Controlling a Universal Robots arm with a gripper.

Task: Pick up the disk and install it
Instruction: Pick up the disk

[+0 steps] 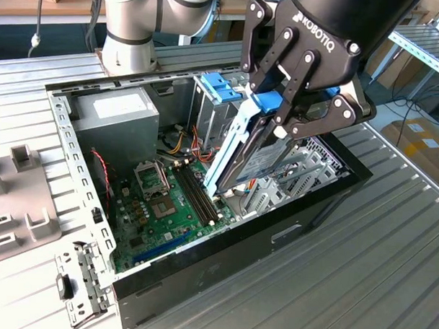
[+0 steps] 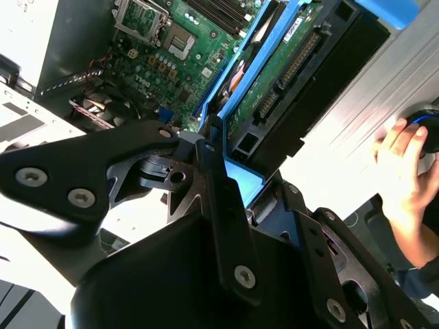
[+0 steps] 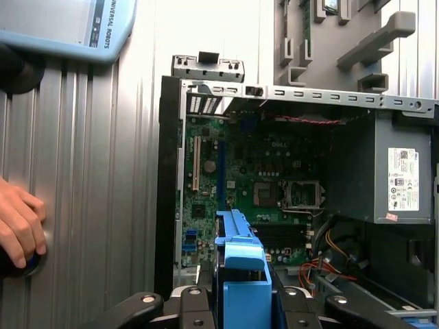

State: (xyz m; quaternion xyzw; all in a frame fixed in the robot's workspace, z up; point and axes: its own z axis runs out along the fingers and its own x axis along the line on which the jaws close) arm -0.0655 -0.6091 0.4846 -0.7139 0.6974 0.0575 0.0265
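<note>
Above the open computer case (image 1: pixel 275 231), at its right-hand end in the exterior view, the disk (image 1: pixel 269 160) hangs in the air, clamped at its upper end by the gripper (image 1: pixel 275 109), whose fingers are closed on the blue plastic there. The gripper reaches down from the exterior view's upper right, its black body tilted, while the arm (image 1: pixel 130 31) rises from its base on the far side of the case. The disk is a flat dark slab with blue side rails and a white label, and the second wrist view shows its green circuit-board face (with a row of connector pins) (image 2: pixel 274 82). It stands steeply tilted, its long axis running from the gripper down towards the exterior view's left, its lower end just above the motherboard (image 1: pixel 160 206). Farther left sits the grey power supply (image 1: pixel 117 114). The case rests on a ribbed metal table (image 1: pixel 390 235), where a person's hand (image 3: pixel 20 223) lies.
</note>
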